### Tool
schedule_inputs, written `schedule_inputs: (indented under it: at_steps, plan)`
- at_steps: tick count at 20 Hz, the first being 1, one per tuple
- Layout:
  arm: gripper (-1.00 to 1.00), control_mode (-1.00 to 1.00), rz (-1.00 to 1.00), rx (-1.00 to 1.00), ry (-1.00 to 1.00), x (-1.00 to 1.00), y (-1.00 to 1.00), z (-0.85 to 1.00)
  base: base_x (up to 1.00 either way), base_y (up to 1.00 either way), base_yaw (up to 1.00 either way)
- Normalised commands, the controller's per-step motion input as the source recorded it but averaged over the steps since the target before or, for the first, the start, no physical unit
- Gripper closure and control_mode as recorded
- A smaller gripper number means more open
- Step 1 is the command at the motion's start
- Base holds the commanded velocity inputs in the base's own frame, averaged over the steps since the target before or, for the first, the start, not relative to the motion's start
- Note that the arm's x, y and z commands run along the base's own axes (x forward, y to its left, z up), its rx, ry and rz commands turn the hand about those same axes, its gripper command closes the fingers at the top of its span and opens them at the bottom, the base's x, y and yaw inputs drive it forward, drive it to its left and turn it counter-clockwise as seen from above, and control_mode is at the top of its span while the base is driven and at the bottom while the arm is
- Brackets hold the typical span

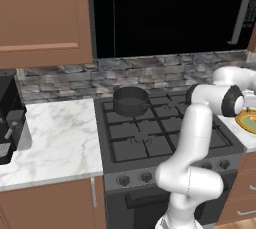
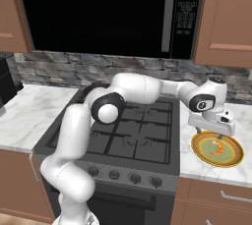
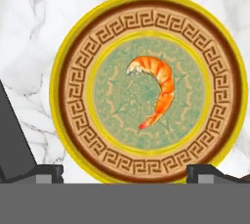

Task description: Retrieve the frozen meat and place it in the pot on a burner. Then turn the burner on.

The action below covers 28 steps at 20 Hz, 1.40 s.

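Pincer [image 3: 125,173] hangs spread wide above your frozen meat [image 3: 155,90], which lies free at the middle of the plate [image 3: 73,120] on the counter [image 3: 29,32], off to one side of the fingertips [image 3: 49,173].

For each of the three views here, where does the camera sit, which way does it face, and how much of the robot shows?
Left base view: behind the arm to its left, looking forward and down at the stove, the pot on a rear burner and the coffee machine; the white arm rises at lower right.
Right base view: behind-right, facing the stove; the arm reaches to the plate, with the claw above it.
Hand view: looking straight down on the frozen meat, centred on the plate; open claw tips at the bottom.
Shared: plate and meat in right base and hand views.
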Motion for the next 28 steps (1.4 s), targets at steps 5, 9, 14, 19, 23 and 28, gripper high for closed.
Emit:
schedule_inputs:
  at_steps: [5,9,14,19,23,28]
  plan:
    - [-1.0,-1.0,0.01,0.0,0.0,0.25,-0.27,-0.22,0.0,0.0,0.0]
    - [-1.0,-1.0,0.0,0.0,0.03,0.12,-0.26,-0.14,0.0,0.0,0.0]
    - [-1.0,-1.0,0.0,0.0,0.02,0.01,-0.09,-0.1,0.0,0.0,0.0]
    - [-1.0,-1.0,0.0,0.0,0.0,0.0,0.0,-0.15,0.0,0.0,0.0]
    - [-1.0,-1.0,0.0,0.0,0.0,0.02,-0.04,-0.18,0.0,0.0,0.0]
    - [-1.0,-1.0,0.0,0.0,0.0,0.01,-0.05,-0.07,0.0,0.0,0.0]
